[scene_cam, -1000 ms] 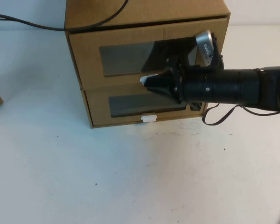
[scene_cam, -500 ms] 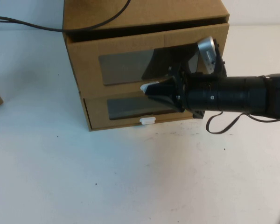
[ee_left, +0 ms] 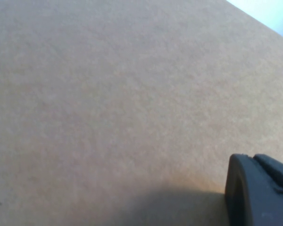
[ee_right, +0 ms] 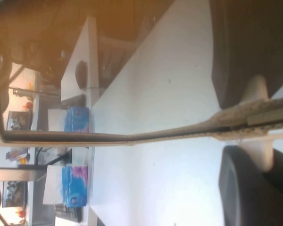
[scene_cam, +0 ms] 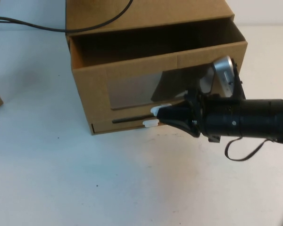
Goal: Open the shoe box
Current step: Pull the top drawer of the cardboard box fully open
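At the box front: upper drawer pulled further out than a second ago, so opening is underway.
Right end effector [scene_cam: 164,113] clenched on white tab [scene_cam: 158,109], arm level, reaching in from the right over the worktop [scene_cam: 108,179]. Upper drawer [scene_cam: 132,75] now overhangs lower drawer [scene_cam: 113,125], dark cavity exposed. Shoe box [scene_cam: 146,14] at worktop's rear centre. Left end effector [ee_left: 257,193] close against plain cardboard, grip cannot tell.

Free table [scene_cam: 108,183] in front, upper drawer [scene_cam: 132,87] jutting out, right claw [scene_cam: 163,113] on its tab [scene_cam: 155,109]
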Controlling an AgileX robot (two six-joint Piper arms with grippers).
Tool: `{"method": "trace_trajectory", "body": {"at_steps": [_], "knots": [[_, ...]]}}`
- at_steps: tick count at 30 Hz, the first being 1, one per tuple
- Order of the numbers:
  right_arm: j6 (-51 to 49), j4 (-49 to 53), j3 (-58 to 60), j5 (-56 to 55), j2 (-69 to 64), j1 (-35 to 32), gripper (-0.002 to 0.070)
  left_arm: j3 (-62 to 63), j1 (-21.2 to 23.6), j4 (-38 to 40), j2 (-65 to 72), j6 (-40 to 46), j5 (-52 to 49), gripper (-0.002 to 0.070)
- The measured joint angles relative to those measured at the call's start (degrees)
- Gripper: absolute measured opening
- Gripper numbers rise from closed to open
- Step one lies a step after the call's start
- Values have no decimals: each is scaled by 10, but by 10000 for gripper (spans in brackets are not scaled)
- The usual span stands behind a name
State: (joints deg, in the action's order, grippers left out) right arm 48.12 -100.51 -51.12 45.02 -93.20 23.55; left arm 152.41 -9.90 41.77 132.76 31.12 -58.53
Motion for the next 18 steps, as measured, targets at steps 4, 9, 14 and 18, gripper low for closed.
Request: {"method": "trace_trajectory", "body": {"at_steps": [4,9,14,18], "knots": [[2,0,34,5,32,0,13,0,0,0,0,0,0,-4],[3,0,78,13,73,0,11,0,0,0,0,0,0,-4],[3,0,111,2,106,20,11,0,0,0,0,0,0,-4],[-1,0,125,-14,120,39,11,0,0,0,0,1,4,-4]]}}
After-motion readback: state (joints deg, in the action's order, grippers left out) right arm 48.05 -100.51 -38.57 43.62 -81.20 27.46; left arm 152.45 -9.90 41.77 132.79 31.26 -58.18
